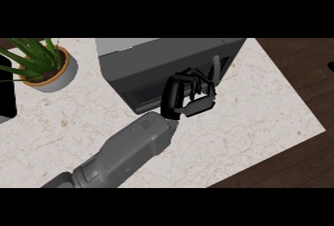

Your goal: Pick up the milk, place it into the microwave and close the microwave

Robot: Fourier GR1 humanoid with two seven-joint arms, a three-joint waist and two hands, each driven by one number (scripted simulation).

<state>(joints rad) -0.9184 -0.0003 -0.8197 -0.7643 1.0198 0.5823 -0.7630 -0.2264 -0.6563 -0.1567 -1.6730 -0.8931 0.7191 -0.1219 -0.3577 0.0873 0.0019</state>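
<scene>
The grey microwave [163,62] stands at the back middle of the counter, turned so its front faces the lower right. Its door looks closed, with a dark window [146,95] and a bar handle [214,66] at the front's far end. My left hand [175,95] comes in from the lower left and is up against the door just below the handle. Its fingers are curled, and I see nothing held in them. No milk shows anywhere. My right hand is out of view.
A potted plant [46,66] stands at the back left of the pale stone counter [261,119]. A dark flat object [6,92] is cut off by the left edge. The counter's edge runs diagonally at the right, with dark wooden floor [294,163] beyond it.
</scene>
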